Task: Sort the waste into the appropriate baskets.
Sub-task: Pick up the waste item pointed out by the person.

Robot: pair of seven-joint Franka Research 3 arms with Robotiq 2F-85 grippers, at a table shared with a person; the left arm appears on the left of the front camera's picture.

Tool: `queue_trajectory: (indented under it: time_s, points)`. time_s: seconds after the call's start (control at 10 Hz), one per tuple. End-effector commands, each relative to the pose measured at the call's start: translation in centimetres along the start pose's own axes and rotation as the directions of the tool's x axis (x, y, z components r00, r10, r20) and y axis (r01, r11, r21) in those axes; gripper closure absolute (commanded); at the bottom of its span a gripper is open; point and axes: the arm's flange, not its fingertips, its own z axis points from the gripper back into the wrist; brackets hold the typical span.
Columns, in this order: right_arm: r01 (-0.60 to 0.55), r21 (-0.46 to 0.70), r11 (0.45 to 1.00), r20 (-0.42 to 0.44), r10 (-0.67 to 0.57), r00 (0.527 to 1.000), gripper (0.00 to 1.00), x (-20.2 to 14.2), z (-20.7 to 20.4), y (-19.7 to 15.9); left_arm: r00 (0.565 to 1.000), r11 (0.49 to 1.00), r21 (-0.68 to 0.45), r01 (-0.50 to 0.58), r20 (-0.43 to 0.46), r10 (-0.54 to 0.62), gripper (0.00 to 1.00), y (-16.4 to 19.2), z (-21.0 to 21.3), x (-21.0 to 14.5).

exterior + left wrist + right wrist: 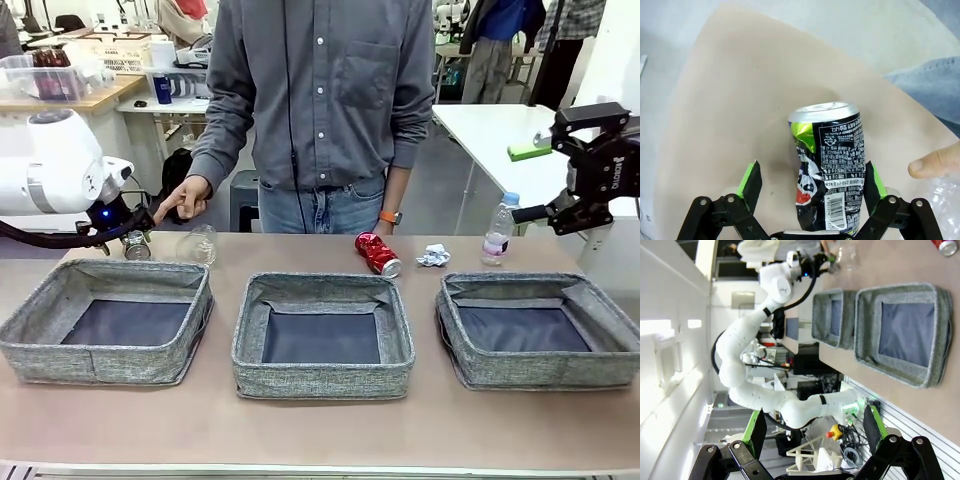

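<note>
Straddling dark can, left gripper has jaws wide, pad on each side, no squeeze yet. You find can at far left, behind left basket. Person's finger points there, probably choosing it. Right gripper wide too, empty, parked aside.

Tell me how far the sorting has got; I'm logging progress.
Done: nothing, all three baskets are empty. In hand: the left hand stands open around the dark can, not gripping. Left: red can, paper wad, bottle and cup sit behind the baskets.
</note>
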Motion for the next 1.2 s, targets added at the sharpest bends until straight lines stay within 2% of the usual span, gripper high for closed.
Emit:
queue_trajectory:
  time_s: [0.0,0.3,0.4,0.5,0.6,0.7,0.8,1.0,1.1]
  points:
    - [0.002,0.019,1.0,0.002,-0.002,1.0,0.0,0.18,-0.08,0.44,1.0,1.0,0.001,-0.026,-0.001,0.026,0.0,-0.35,-0.45,0.21]
    - [0.002,0.019,1.0,0.002,-0.002,1.0,0.0,0.18,-0.08,0.44,0.999,0.999,-0.025,-0.026,0.019,0.027,0.0,-0.5,-0.36,0.03]
    - [0.002,0.019,1.0,0.002,-0.002,1.0,0.0,0.18,-0.08,0.44,0.999,0.999,-0.024,-0.025,0.024,0.026,0.56,-0.37,-0.34,0.02]
    - [0.002,0.019,1.0,0.002,-0.002,1.0,0.0,0.18,-0.08,0.44,0.999,0.999,-0.028,-0.026,0.023,0.027,0.59,-0.37,-0.33,-0.01]
    - [0.002,0.019,1.0,0.002,-0.002,1.0,0.0,0.18,-0.08,0.44,0.999,0.999,-0.028,-0.024,0.034,0.025,1.0,-0.31,-0.35,-0.07]
    - [0.002,0.019,1.0,0.002,-0.002,1.0,0.0,0.18,-0.08,0.44,0.999,0.999,-0.026,-0.024,0.036,0.025,1.0,-0.23,-0.39,-0.05]
    - [0.002,0.019,1.0,0.002,-0.002,1.0,0.0,0.18,-0.08,0.44,0.999,0.999,-0.024,-0.022,0.036,0.023,0.76,-0.17,-0.37,-0.02]
    - [0.002,0.019,1.0,0.002,-0.002,1.0,0.0,0.18,-0.08,0.44,0.999,1.0,-0.015,-0.015,0.039,0.016,1.0,-0.1,-0.43,-0.21]
    - [0.002,0.019,1.0,0.002,-0.002,1.0,0.0,0.18,-0.08,0.44,0.999,1.0,-0.011,-0.015,0.037,0.015,1.0,-0.01,-0.47,-0.28]
